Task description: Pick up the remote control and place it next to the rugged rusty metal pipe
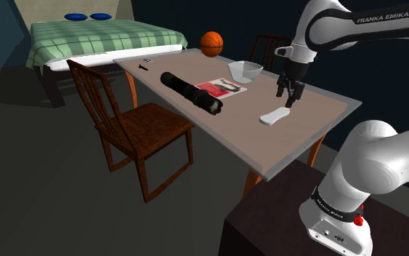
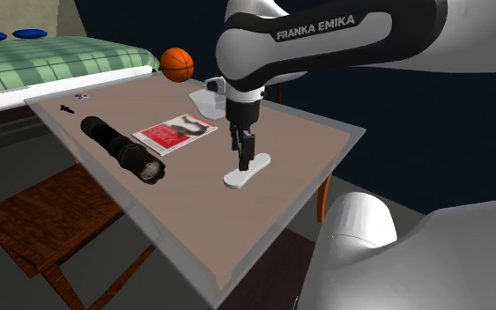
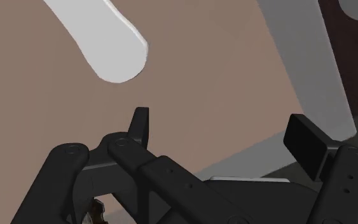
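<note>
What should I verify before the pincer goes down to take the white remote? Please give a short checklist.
1. Pincer open: ok, its fingers stand apart.
2. Remote centred between the fingers: not ok; in the wrist view it lies ahead of them, untouched.
3. Remote lying flat on the table: ok.
4. Bare table beside the wide end of the black cylinder: ok.
5. Way from remote to that spot free: ok; the magazine lies flat to one side.
</note>
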